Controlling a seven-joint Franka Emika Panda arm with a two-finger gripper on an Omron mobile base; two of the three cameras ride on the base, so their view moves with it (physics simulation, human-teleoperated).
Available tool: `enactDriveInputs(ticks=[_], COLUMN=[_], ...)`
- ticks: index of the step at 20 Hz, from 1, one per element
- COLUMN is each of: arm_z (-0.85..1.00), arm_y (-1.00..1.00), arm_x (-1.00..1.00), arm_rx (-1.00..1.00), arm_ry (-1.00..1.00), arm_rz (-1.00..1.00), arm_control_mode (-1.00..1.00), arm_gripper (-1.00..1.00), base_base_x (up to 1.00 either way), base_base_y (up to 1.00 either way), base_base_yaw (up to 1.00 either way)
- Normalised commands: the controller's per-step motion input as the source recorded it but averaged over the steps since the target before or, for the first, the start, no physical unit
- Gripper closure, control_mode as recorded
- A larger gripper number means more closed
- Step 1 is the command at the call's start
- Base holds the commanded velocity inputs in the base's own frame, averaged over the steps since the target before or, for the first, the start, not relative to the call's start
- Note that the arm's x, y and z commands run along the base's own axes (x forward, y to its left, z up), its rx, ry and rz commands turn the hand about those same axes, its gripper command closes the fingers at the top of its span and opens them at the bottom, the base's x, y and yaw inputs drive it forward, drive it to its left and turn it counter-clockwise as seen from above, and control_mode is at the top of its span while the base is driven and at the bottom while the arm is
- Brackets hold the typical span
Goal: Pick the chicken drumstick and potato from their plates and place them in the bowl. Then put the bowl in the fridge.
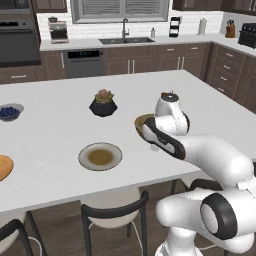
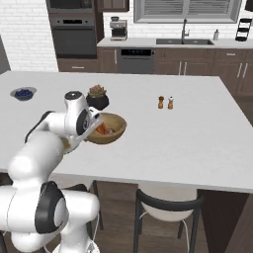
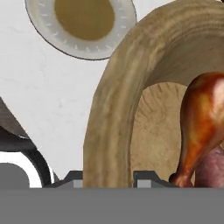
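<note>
The tan wooden bowl (image 2: pixel 109 129) sits near the island's front, partly behind my arm in the left base view (image 1: pixel 141 121). My gripper (image 3: pixel 108 177) is shut on the bowl's near rim (image 3: pixel 109 109), one finger inside and one outside. Inside the bowl lie the chicken drumstick (image 3: pixel 203 118) and, beneath its bone end, the reddish potato (image 3: pixel 214 168). The drumstick (image 2: pixel 101 129) also shows as an orange patch in the right base view. Both plates are bare: the grey-rimmed one (image 1: pixel 100 156) to the bowl's left, the orange wooden one (image 1: pixel 3 167) at the left edge. The fridge is out of view.
A black plant pot (image 1: pixel 103 104) stands behind the bowl. A small bowl of blueberries (image 1: pixel 9 112) is far left. Salt and pepper shakers (image 2: pixel 165 103) stand mid-island. Dark chairs (image 1: pixel 114 215) are tucked under the island's near edge.
</note>
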Motion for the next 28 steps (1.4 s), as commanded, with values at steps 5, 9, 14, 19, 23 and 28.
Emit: enactDriveInputs(ticks=[5, 9, 14, 19, 23, 28], arm_z=[0.56, 0.58, 0.05, 0.0, 0.22, 0.34], arm_y=[-0.16, 0.0, -0.04, -0.17, -0.2, -0.22], arm_x=[-0.52, -0.46, -0.61, -0.69, -0.75, -0.98], arm_rx=[-0.05, -0.21, -0.16, 0.07, 0.09, 0.0], arm_ry=[-0.01, -0.03, 0.01, -0.04, -0.16, -0.42], arm_rz=[0.69, 0.6, 0.17, -0.36, -0.22, 0.02], arm_control_mode=[-1.0, -1.0, -1.0, -1.0, -1.0, -1.0], arm_gripper=[1.0, 1.0, 1.0, 1.0, 1.0, 1.0], base_base_x=[0.0, 0.0, 0.0, 0.0, 0.0, 0.0], base_base_y=[0.0, 0.0, 0.0, 0.0, 0.0, 0.0], base_base_yaw=[0.0, 0.0, 0.0, 0.0, 0.0, 0.0])
